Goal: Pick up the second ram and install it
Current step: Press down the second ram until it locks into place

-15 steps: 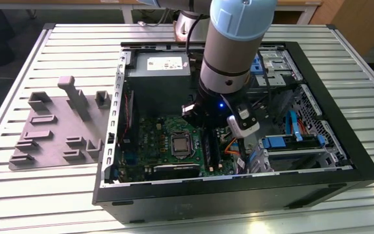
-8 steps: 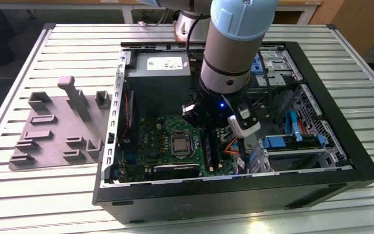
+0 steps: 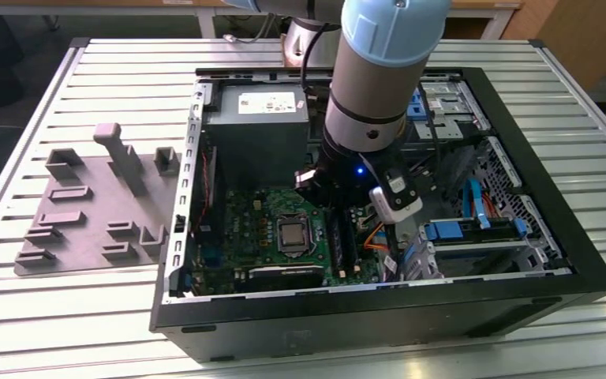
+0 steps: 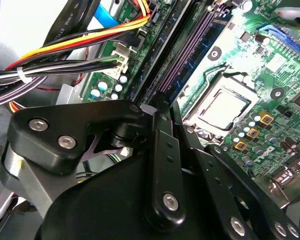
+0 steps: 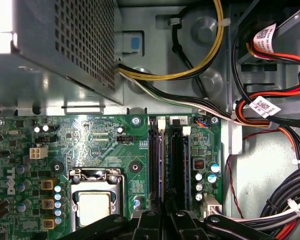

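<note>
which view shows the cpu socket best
The second wrist view: the CPU socket sits whole and unobstructed beside the memory slots. In the first wrist view the socket is partly cut off behind the gripper linkage. In the exterior view it is small, beside the arm.

The arm (image 3: pixel 375 87) points down, its pincer (image 5: pixel 165 212) seemingly nearly closed.

I saw the open computer case (image 3: pixel 555 260) lying on the slatted table (image 3: pixel 124 316), with a fixture block (image 3: pixel 82 213) beside it toward the exterior view's left. Inside the case, the motherboard (image 3: pixel 250 229) lay near, the power supply (image 3: pixel 256 130) sat behind it, and the arm (image 3: pixel 372 95) reached down over the memory slots.
</note>
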Robot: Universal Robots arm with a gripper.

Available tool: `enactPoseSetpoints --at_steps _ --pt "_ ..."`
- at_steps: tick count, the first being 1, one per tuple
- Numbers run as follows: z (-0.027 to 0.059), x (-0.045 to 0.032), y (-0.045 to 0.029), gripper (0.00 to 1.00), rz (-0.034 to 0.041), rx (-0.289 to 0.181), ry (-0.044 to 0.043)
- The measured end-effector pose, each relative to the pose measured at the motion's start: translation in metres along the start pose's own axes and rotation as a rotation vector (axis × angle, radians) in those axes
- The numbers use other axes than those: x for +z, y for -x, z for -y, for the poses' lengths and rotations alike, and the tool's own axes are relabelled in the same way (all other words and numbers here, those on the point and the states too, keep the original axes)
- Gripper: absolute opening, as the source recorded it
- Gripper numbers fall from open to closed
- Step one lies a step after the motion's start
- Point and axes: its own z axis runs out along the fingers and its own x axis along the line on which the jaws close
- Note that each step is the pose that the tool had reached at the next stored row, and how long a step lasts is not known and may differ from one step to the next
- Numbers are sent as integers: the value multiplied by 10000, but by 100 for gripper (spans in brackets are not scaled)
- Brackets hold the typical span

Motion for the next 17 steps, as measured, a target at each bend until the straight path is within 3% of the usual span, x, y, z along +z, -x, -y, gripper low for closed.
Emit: enactPoseSetpoints --at_steps 17 --pt "30 11 20 14 0 -26 1"
